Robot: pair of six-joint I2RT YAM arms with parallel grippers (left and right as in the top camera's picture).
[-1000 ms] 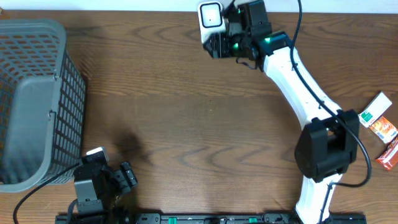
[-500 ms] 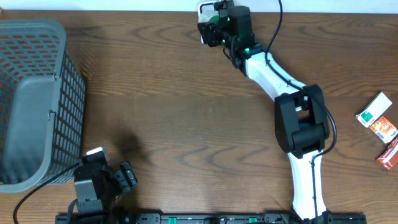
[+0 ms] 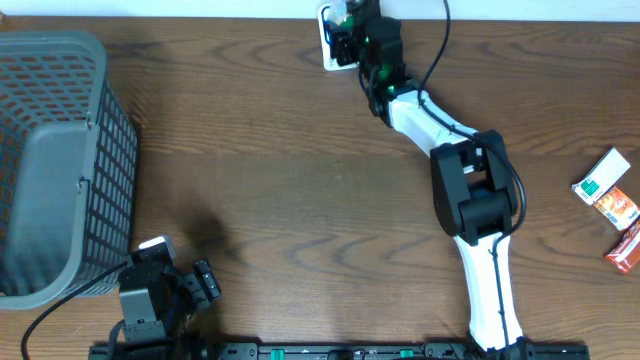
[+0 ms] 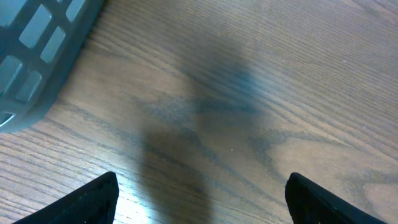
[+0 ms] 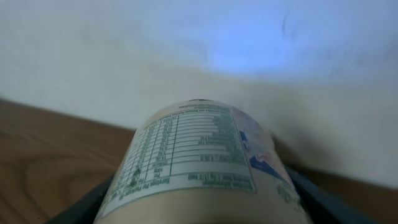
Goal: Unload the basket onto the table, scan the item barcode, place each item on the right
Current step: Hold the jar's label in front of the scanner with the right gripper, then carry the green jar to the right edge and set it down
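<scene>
Container (image 5: 199,155): clamped in the right gripper (image 3: 347,38), one dark finger (image 5: 93,199) on each side of its round body. The label with the printed table faces the wrist cam, and the text is blurred. Overhead shows only a white sliver of the container (image 3: 329,52) past the gripper. It's at the table's far edge, well to the right of the basket (image 3: 115,130) and level with the basket's far end. A pale wall (image 5: 186,37) is right behind it.

The right arm (image 3: 470,190) is stretched diagonally across the table (image 3: 300,180) from the near edge.

The left gripper (image 3: 205,285) has its jaws spread and nothing between them. It's parked just beside the basket's near right corner, over bare wood, and the wrist cam catches that corner (image 4: 31,43).

Three small packets (image 3: 612,205) sit at the table edge opposite the basket.
</scene>
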